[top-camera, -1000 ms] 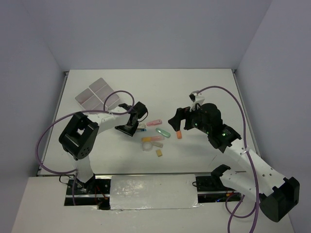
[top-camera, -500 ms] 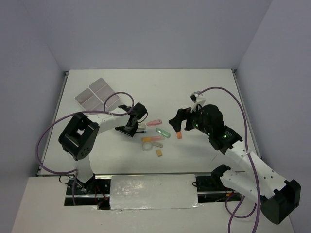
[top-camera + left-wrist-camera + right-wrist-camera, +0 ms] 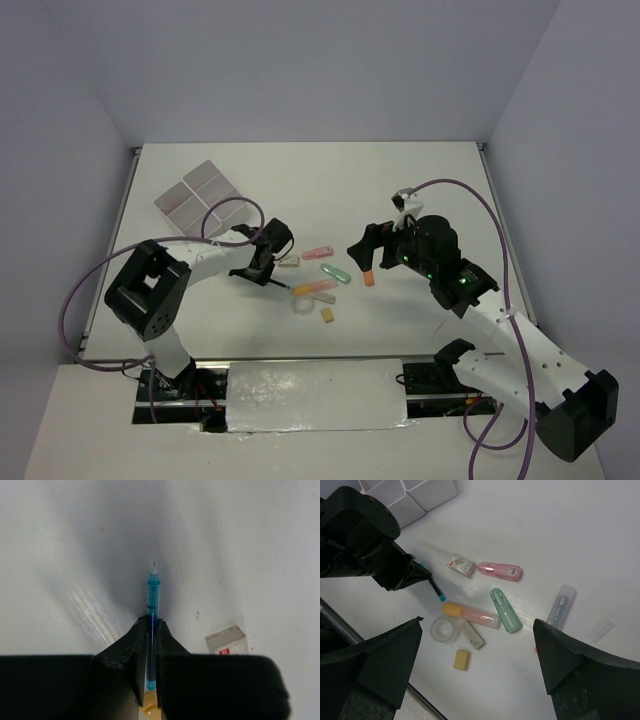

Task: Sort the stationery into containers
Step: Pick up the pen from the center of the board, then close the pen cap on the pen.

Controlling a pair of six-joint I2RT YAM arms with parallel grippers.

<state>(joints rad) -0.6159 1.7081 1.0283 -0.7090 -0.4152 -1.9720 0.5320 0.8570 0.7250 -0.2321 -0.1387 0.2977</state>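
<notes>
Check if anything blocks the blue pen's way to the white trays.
Nothing visible on the table does. The left gripper holds the blue pen; only its arm's own purple cable loops over the bare stretch before the trays.

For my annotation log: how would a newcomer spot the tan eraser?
On the white table, stationery lies clustered between the two arms. At the cluster's edge nearest the arm bases lies a clear tape ring; the tan eraser sits just beside it, not touching. It alone is a small squarish tan block.
</notes>
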